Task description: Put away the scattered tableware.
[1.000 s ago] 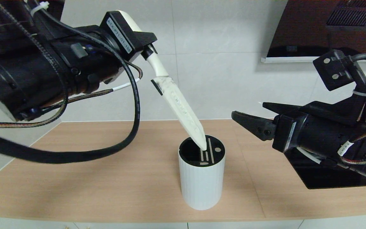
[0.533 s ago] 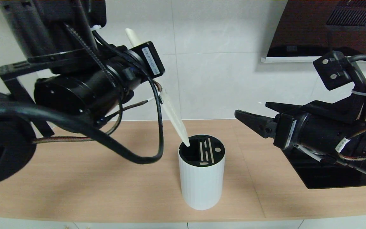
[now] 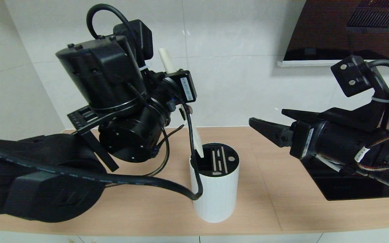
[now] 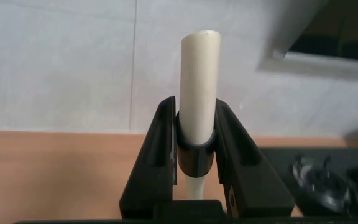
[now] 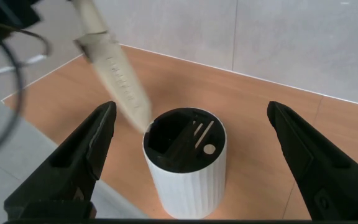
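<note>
— Head view, knife (image 3: pixel 198 143): tip at holder (image 3: pixel 214 195) rim, by the wide opening, long axis leaning up toward the left?
— Yes: pinched in left end effector (image 4: pixel 196 140); right end effector (image 3: pixel 266 117) spread, near holder's other side.

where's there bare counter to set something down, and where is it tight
Bare counter lies between the white holder and the black cooktop, and along the front edge before the holder. Left of the holder is bare too, under the left arm. Crowded: above the holder, where the left gripper holds the knife at its opening, the open right gripper nearby.
</note>
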### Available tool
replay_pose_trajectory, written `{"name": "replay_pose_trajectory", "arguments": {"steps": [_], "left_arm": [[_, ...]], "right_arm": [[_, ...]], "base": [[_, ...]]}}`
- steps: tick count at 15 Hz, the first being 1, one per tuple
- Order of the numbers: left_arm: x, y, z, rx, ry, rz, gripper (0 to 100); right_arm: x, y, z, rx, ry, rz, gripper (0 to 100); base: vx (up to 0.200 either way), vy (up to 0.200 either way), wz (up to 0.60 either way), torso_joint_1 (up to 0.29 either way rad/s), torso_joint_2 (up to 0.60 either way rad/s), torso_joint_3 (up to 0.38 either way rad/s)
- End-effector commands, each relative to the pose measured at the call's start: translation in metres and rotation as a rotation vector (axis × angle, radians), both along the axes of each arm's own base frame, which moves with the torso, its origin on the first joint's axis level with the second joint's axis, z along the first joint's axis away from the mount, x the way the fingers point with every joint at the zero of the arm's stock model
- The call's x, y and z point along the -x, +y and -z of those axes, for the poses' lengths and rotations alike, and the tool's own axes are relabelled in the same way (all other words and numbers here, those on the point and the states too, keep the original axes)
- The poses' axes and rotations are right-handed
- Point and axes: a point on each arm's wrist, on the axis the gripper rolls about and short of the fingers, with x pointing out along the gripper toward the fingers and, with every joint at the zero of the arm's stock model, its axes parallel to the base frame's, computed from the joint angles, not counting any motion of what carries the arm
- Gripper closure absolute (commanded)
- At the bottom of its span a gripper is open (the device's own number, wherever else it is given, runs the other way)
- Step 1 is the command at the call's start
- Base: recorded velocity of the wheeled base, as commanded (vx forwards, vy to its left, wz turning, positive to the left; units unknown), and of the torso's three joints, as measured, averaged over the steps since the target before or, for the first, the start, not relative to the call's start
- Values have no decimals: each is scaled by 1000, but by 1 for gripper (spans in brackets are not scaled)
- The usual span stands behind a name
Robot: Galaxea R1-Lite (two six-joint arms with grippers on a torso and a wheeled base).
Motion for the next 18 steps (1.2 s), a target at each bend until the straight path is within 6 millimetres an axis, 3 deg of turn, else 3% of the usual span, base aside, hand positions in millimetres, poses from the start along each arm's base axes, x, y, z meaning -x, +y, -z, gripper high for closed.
{"name": "replay_pose_trajectory", "arguments": {"steps": [1, 18], "left_arm": [[-9, -10, 17, -30, 25, -7, 100], [-25, -38, 65, -89, 100, 7, 100]], "right_arm": [[-1, 1, 1, 4, 4, -1, 0], [-3, 3, 5, 13, 14, -1, 0]], "base": [[0, 0, 0, 0, 0, 0], [0, 0, 0, 0, 0, 0]]}}
